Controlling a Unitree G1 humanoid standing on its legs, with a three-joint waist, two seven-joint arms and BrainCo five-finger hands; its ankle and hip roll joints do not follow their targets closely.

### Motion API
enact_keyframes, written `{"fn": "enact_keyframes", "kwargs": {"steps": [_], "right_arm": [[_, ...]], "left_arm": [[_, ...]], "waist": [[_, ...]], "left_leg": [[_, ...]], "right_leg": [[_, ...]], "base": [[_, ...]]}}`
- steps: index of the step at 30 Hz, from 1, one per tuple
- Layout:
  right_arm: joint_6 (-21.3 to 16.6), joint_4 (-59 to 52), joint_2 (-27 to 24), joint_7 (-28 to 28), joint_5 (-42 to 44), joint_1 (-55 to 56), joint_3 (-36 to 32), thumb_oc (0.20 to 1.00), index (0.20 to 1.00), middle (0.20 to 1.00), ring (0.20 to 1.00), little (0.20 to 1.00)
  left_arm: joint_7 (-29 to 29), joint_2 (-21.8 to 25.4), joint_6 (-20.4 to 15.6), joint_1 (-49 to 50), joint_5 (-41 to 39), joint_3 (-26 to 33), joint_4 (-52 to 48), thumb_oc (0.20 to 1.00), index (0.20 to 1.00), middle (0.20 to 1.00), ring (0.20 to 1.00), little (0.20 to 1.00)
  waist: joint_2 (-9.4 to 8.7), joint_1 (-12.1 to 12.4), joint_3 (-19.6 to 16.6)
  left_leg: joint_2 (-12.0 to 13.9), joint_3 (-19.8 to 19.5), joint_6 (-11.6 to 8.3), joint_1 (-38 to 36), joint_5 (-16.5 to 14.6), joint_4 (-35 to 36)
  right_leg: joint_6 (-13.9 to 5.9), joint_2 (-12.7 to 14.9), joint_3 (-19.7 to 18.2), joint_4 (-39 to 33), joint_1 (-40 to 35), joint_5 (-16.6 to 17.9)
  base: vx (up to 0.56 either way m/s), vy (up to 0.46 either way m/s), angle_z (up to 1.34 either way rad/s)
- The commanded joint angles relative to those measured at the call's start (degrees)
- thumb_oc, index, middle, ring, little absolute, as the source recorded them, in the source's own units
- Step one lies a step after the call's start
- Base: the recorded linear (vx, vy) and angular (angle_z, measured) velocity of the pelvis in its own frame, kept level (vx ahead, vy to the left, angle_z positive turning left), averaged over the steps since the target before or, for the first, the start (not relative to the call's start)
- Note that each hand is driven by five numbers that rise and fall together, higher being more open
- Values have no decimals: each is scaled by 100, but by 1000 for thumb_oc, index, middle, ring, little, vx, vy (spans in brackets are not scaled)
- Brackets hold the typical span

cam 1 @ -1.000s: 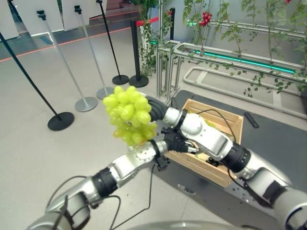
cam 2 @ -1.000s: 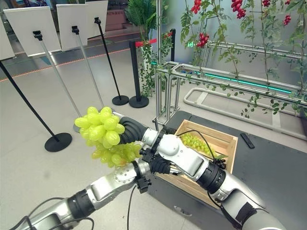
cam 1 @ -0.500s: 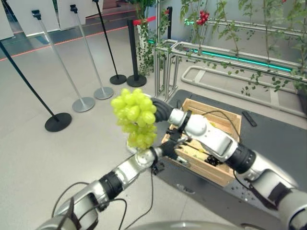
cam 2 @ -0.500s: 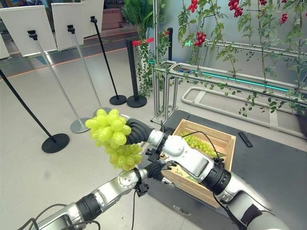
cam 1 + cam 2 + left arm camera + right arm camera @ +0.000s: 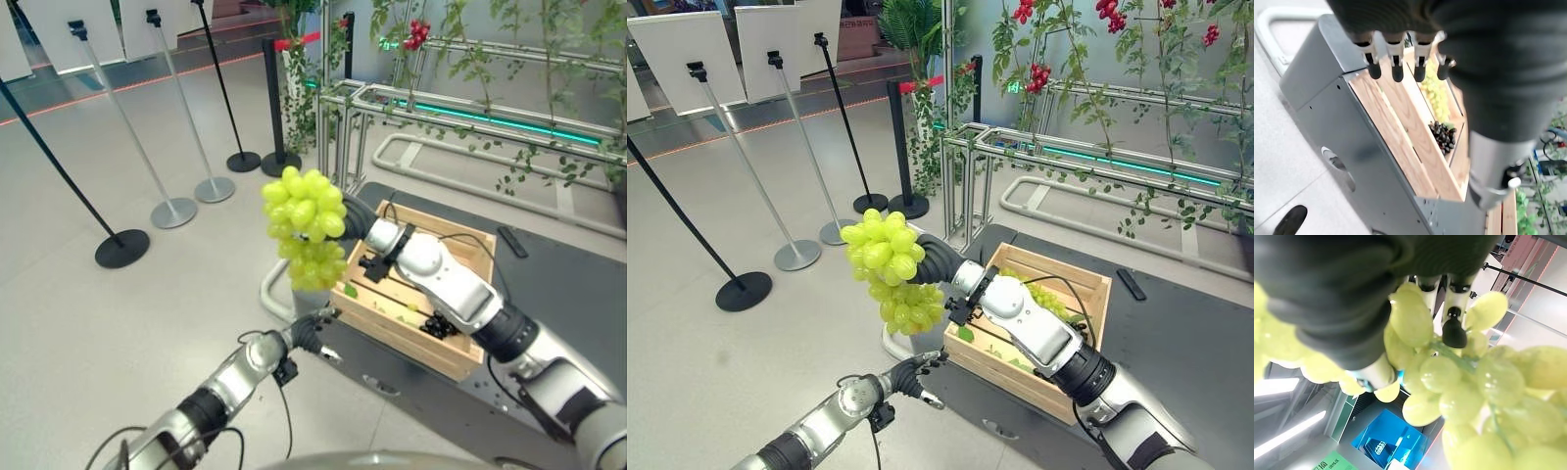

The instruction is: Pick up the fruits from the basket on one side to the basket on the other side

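A bunch of green grapes hangs in the air just left of the wooden crate, with my right hand shut on its top. Close up, the fingers curl among the grapes. My left hand is low, below the bunch and apart from it, by the crate's near left corner. Its fingers are straight and hold nothing. Inside the crate lie more green grapes and a dark bunch.
The crate sits on a dark grey platform, which also carries a small black bar. Left of it are several stanchion posts on the floor. Behind stands a metal frame with vines, and a white tube loop lies by the platform.
My right hand has carried the grapes to the right, closer to the crate. My left hand, which was right under the bunch, has dropped lower and come away from it.
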State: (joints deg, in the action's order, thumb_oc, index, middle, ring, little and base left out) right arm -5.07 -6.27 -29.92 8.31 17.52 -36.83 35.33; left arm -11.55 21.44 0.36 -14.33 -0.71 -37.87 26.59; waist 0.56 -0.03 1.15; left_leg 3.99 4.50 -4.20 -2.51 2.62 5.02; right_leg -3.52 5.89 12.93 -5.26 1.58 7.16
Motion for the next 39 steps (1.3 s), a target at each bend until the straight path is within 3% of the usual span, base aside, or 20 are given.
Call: {"fn": "enact_keyframes", "kwargs": {"steps": [1,6,10,18,25,39], "right_arm": [[-335,-449,60,-115,12,-184,-705,200,200,200,200,200],[-314,-469,-38,-43,-70,-39,-921,200,200,200,200,200],[-298,-456,-94,83,-174,158,-1135,200,200,200,200,200],[-252,-436,-80,252,-224,347,-1336,200,200,200,200,200],[-225,-431,-60,341,-224,413,-1341,200,200,200,200,200],[-231,-393,50,434,-130,233,-1046,200,200,200,200,200]], "left_arm": [[83,283,-359,-244,15,206,-192,1000,1000,1000,1000,1000],[21,846,-432,50,-244,660,-1152,1000,1000,1000,1000,1000],[-56,1554,-504,422,-295,1362,-2146,1000,1000,1000,1000,1000],[21,2025,-669,352,-585,2022,-3218,1000,1000,1000,1000,1000],[47,2023,-716,122,-938,2056,-3627,1000,1000,1000,1000,1000],[-12,1491,-698,-725,-1479,1220,-3610,1000,1000,1000,1000,1000]], "waist": [[-216,212,-27],[-199,266,-20],[-191,331,-29],[-204,368,-49],[-188,336,-43],[-189,234,-14]], "left_leg": [[-251,-283,300,31,-174,-64],[-257,-299,302,30,-173,-64],[-257,-327,302,5,-175,-64],[-277,-376,294,1,-172,-61],[-298,-379,310,-48,-208,-59],[-308,-352,329,-109,-233,-59]], "right_leg": [[-480,161,102,308,-290,-359],[-490,169,125,297,-302,-356],[-485,174,140,291,-319,-359],[-484,186,186,295,-360,-381],[-487,197,170,299,-393,-394],[-484,206,110,322,-429,-412]], "base": [[0,0,0],[6,-1,3],[0,0,0],[4,7,3],[3,5,2],[0,0,0]]}}
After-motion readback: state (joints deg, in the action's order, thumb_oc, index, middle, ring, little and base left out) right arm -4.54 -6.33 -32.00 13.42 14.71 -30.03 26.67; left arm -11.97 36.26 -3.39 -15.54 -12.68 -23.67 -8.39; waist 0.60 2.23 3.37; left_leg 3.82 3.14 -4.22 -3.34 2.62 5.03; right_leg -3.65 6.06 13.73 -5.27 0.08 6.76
